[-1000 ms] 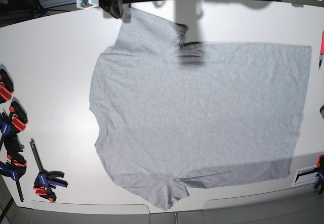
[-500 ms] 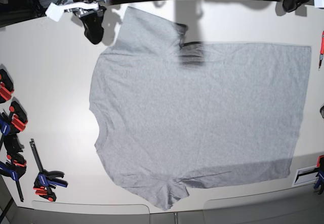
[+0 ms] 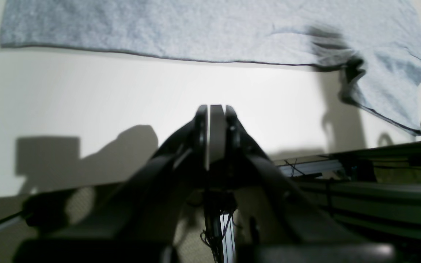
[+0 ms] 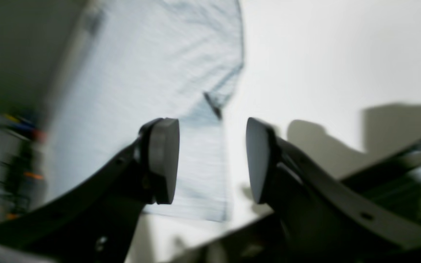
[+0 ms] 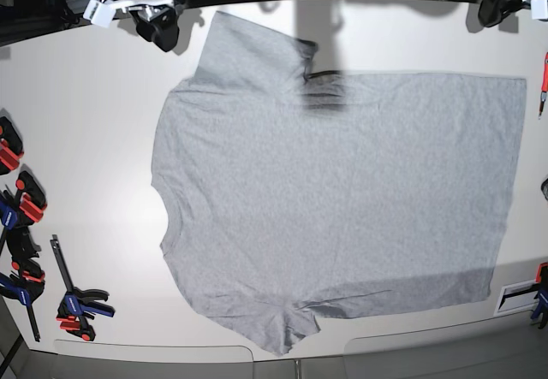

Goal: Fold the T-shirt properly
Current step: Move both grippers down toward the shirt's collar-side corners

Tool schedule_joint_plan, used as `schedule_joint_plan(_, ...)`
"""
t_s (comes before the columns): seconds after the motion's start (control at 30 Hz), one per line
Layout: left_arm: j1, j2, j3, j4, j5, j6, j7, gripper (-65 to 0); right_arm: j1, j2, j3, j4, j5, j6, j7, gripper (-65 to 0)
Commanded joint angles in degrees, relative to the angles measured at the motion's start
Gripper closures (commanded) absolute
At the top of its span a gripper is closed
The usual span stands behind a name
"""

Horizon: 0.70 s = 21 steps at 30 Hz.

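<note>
Basically flat: grey T-shirt [image 5: 334, 199] spread plain side up on white table [image 5: 86, 139], sleeves at far and near edges. Left gripper [image 3: 216, 109] pressed together, empty. Right gripper [image 4: 212, 160] spread, empty, beside near sleeve.

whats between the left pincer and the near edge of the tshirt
Nothing but bare white table. In the left wrist view, the shut left pincer is apart from the T-shirt, with only shadows falling on the stretch between them.
</note>
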Motion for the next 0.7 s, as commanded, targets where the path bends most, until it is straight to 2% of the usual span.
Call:
schedule_joint_plan(0.0, 0.44, -0.48, -0.59, 0.61, -1.01, -0.61, -1.11, 0.0, -0.46, -0.09, 0.13, 1.01, 0.02, 0.98, 1.57, -28.0)
schedule_joint_plan(0.07, 0.09, -0.48, -0.59, 0.61, -0.98, -0.63, -1.09, 0.0, 0.15, -0.09, 0.13, 1.01, -0.46, 0.96, 0.92, -28.0)
schedule_joint_plan(0.23, -1.38, -0.44, -0.59, 0.61, -0.98, -0.61, 1.51, 0.0, 3.67, -0.09, -0.17, -0.33, -0.46, 0.55, -6.84, -28.4)
schedule_joint_plan(0.33, -1.73, -0.33, -0.59, 0.61, -0.98, -0.63, 1.44, 0.0, 4.79, -0.09, -1.38, -3.8, -0.46, 0.57, -7.21, -31.8)
schedule_joint_plan(0.5, -2.05, -0.35, -0.59, 0.61, -1.01, -0.61, 1.44, 0.0, 4.94, -0.09, -2.4, -9.38, -0.35, 0.57, -7.08, -31.9)
schedule_joint_plan(0.67, -2.69, -0.35, -0.59, 0.61, -1.03, -0.61, 1.44, -11.7, 6.01, -0.09, -2.84, -12.41, -0.2, 0.59, -7.52, -31.9)
